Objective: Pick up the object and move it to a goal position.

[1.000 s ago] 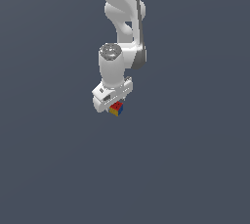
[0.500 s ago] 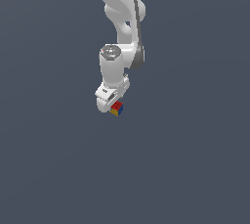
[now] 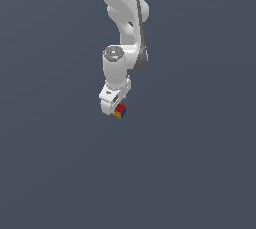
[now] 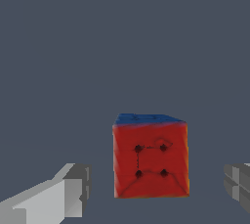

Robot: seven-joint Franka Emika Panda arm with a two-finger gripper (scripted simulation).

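The object, a tiny cube (image 3: 119, 111) with red, blue and yellow faces, rests on the dark grey floor just below the white gripper (image 3: 113, 106). In the wrist view its red face (image 4: 150, 157) lies between the two grey fingers (image 4: 73, 189), with a blue face on top. A clear gap shows on each side of the cube, so neither finger touches it. My gripper (image 4: 156, 184) is open and straddles the object.
The white arm (image 3: 122, 18) rises from the gripper toward the top of the exterior view. A uniform dark grey surface (image 3: 200, 173) surrounds everything.
The hand has come down a little closer to the cube. The cube has stayed where it was.
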